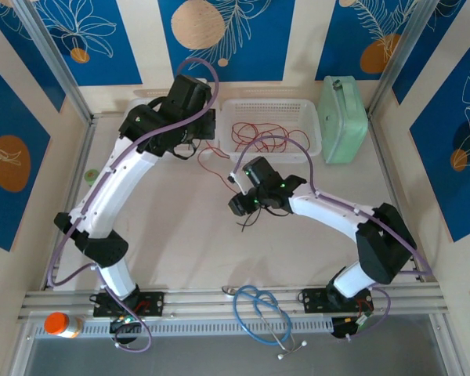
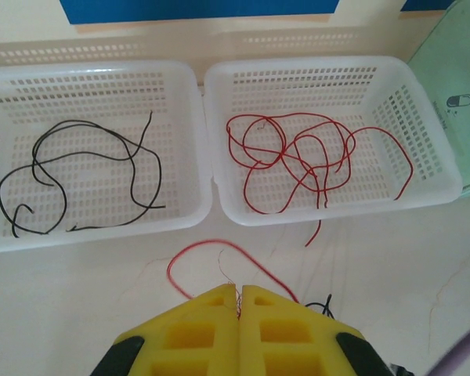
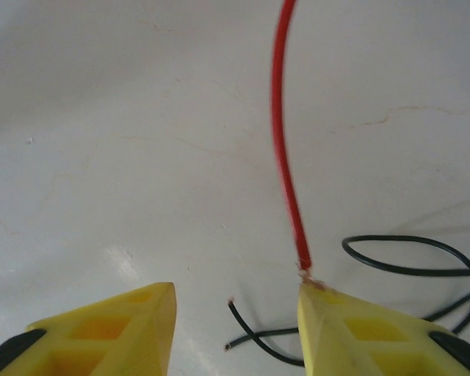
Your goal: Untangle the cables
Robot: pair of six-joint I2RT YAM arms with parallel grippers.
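Right now the sort looks mostly done from where I sit. In the left wrist view, the left basket (image 2: 94,69) at the upper left of the frame holds a black cable (image 2: 133,176) lying in loose open curves. The right basket (image 2: 298,64) at the upper right holds a red cable (image 2: 246,188) in several overlapping loops, with one end hanging over the near rim onto the worktop (image 3: 102,157).

What is left sits in the middle of the worktop, below the baskets in the overhead view: a loose red cable (image 2: 211,244) and a loose black cable (image 3: 407,237).

The left pincer (image 2: 236,301) at the bottom centre of its own view is closed. The loose red cable arches up out of its tips, so I judge it is pinching that strand, though the contact itself is hidden.

The right pincer (image 3: 239,290) stands open, its jaws well apart. The bare end of the loose red cable just touches the tip of the finger at the lower right of that frame, gripped by nothing there. The loose black cable curls on the worktop just beside it at the lower right. As far as I can see the two do not cross.

My read is that the last pair is nearly separated, and each strand has yet to go into its basket.
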